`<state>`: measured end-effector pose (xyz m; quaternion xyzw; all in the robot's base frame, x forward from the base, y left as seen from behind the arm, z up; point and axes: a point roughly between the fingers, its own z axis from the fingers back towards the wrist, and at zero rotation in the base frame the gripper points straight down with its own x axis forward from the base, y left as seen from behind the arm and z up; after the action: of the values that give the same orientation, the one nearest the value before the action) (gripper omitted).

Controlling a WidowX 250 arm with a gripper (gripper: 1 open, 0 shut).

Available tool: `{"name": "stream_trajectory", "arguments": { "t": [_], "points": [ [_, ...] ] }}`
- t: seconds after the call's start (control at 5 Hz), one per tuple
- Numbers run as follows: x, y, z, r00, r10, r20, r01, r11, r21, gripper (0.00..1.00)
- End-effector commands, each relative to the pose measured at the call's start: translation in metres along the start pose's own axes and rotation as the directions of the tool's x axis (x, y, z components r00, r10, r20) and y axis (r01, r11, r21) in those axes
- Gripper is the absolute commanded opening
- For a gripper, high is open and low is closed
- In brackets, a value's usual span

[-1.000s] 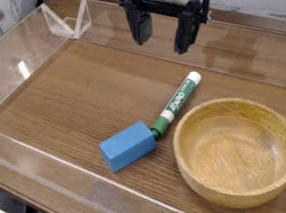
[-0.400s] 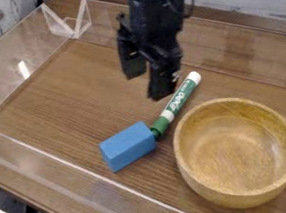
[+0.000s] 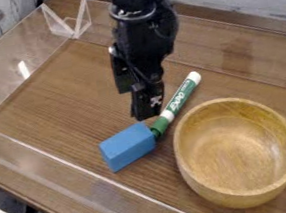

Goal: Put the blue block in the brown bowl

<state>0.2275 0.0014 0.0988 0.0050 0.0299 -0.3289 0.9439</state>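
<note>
End effector (image 3: 141,95), fingers apart, above the counter (image 3: 55,110). Block (image 3: 129,147) lies just beyond it toward the picture's lower edge, left of bowl (image 3: 237,154) in view; long axis slants up rightward.

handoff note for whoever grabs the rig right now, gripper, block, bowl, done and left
Gripper: fingers open, holding nothing, hovering near the block.
Blue block: on the table, left of the bowl in the picture.
Brown bowl: empty.
Green-and-white marker: lies between gripper and bowl, its lower end close to the block.
Done: no pick yet.
Left: grasp block, put it in bowl.
</note>
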Motion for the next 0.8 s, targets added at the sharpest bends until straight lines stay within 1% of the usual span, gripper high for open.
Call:
{"name": "stream_trajectory", "arguments": {
  "t": [0.0,0.6],
  "points": [
    [-0.001,0.004,0.006,0.999,-0.011,0.045,0.009,0.999,0.041,1.00],
    [-0.010,0.000,-0.011,0.997,-0.039,0.068,0.035,0.997,0.063,1.00]
  ]
}}
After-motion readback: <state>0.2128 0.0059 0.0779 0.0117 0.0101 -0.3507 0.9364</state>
